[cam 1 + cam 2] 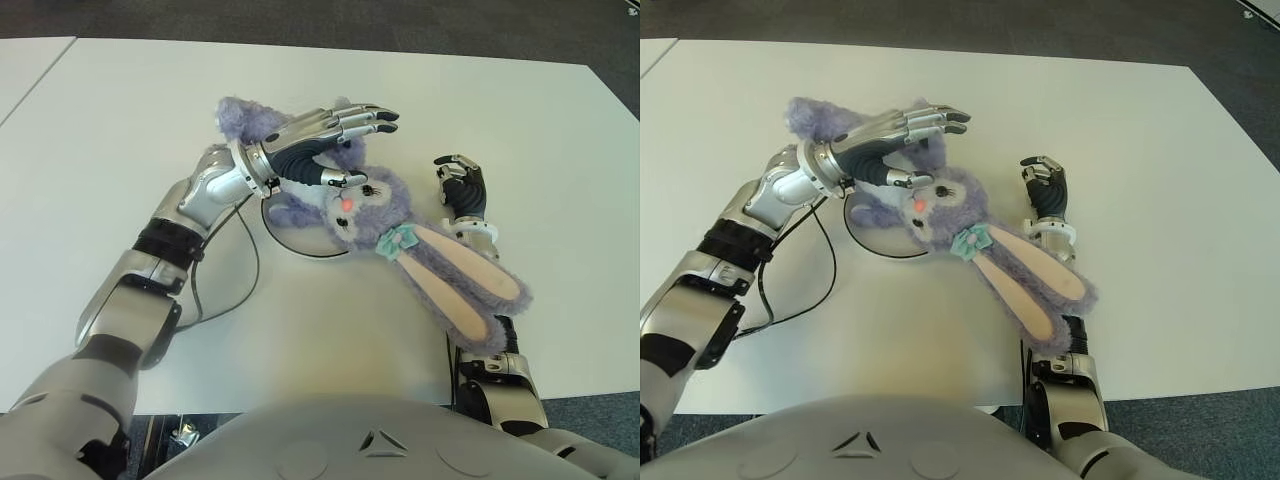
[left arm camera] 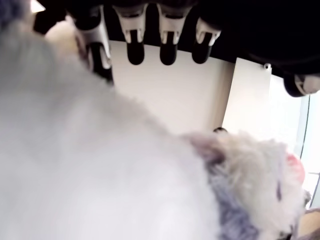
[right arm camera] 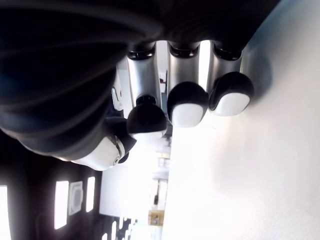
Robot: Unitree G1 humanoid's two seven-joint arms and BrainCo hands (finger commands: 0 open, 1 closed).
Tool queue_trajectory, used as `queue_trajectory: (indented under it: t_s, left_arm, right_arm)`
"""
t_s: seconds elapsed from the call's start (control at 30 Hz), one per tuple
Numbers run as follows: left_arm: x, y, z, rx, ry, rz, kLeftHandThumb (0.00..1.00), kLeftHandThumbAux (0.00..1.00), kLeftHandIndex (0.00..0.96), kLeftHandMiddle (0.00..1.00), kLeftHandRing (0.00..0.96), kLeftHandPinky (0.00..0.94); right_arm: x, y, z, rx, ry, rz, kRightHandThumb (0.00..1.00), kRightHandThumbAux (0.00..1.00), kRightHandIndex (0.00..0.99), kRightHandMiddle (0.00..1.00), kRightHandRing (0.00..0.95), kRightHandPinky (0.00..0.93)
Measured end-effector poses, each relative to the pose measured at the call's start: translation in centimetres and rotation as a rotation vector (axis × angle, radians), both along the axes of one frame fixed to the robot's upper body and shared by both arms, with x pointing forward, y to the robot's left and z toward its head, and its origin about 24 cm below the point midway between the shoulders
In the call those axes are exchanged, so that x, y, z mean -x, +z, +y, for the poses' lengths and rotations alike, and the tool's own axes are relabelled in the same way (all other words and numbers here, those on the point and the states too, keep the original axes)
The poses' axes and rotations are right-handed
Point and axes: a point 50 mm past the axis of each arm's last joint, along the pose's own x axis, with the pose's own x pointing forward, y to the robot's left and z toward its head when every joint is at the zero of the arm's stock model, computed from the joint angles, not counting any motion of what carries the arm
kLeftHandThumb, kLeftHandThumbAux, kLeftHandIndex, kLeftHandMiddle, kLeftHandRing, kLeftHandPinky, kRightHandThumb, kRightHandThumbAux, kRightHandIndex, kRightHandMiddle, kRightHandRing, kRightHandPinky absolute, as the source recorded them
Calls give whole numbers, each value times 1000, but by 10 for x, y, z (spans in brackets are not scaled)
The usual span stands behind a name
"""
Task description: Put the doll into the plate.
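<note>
The doll point(image 1: 370, 205), a purple plush rabbit, lies across the plate point(image 1: 300, 246) on the white table point(image 1: 120, 140), its long ears trailing toward the robot. The left hand point(image 1: 325, 135) hovers over its body, fingers extended and gripping nothing. The right hand point(image 1: 462, 185), just beside the ears, is curled and empty.

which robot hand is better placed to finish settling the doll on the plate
Left. The left robot hand is directly over the doll above the plate; the right robot hand shows beside the doll's ears, curled, holding nothing.
</note>
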Motion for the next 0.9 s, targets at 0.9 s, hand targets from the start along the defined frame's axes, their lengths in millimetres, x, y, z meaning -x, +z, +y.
queue_trajectory:
  t_s: [0.9]
  left_arm:
    - [4, 4, 4, 92, 100, -245, 176, 119, 0, 0, 0, 0]
  right_arm:
    - [-2, 0, 0, 5, 3, 5, 719, 712, 440, 882, 901, 908]
